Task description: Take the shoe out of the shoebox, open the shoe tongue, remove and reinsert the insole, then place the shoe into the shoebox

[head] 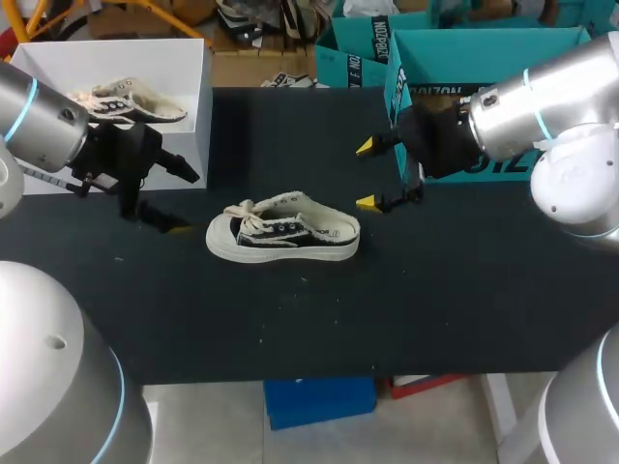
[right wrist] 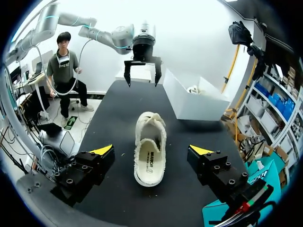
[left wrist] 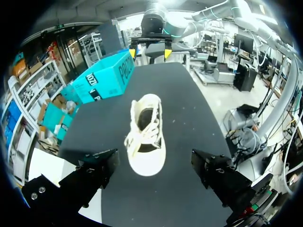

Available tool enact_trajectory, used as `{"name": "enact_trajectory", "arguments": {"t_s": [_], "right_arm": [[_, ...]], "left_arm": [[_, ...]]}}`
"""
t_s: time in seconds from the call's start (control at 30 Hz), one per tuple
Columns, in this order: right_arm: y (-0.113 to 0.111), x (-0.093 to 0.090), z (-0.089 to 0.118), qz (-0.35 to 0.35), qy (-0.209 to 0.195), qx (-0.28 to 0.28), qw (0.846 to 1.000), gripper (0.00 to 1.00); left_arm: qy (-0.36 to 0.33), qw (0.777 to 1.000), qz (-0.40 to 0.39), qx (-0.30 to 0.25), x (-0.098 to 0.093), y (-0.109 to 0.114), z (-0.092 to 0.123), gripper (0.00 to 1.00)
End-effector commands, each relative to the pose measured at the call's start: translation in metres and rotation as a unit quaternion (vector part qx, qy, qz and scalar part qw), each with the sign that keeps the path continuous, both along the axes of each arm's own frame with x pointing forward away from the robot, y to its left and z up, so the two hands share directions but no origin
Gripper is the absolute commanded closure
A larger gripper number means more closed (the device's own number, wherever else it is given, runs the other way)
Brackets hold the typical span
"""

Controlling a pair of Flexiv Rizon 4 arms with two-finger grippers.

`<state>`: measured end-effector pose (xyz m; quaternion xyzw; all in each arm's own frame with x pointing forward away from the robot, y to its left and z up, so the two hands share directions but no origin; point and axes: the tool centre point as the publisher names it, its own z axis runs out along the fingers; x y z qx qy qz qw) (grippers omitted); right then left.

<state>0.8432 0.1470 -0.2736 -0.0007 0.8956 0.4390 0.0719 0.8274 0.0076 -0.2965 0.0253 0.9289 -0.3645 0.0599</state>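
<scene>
Here, frayed canvas shoe (head: 282, 229) on matte table (head: 435, 290); left fingers (head: 182, 170), right fingers (head: 368, 146) wide apart

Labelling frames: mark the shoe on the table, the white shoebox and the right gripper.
shoe (head: 285, 230), head view, side canvas.
white shoebox (head: 196, 116), head view, bare side wall.
right gripper (head: 366, 175), head view, midway between fingertips.

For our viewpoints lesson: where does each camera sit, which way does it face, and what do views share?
Head view: above, behind, looking down on the table; left gripper, right gripper show.
Left wrist view: on left arm, facing the shoe toe-first; own gripper shows.
Right wrist view: on right arm, facing its heel; own gripper shows.
All share the shoe.
</scene>
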Motion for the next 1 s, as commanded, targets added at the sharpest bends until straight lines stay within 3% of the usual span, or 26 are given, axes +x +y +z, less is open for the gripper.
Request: {"name": "enact_trajectory", "arguments": {"t_s": [0.03, 0.47, 1.0], "right_arm": [[0.019, 0.005, -0.031, -0.008, 0.006, 0.009, 1.0, 0.0], [0.031, 0.003, -0.085, -0.043, 0.036, 0.026, 0.998, 0.0], [0.033, 0.01, -0.126, -0.053, 0.056, 0.032, 0.997, 0.0]], "left_arm": [[-0.003, 1.0, 0.001, 0.0, -0.001, 0.0, -0.001, 0.0], [-0.003, 1.0, 0.001, 0.0, -0.001, 0.0, -0.001, 0.0], [-0.003, 1.0, 0.001, 0.0, -0.001, 0.0, -0.001, 0.0]]}}
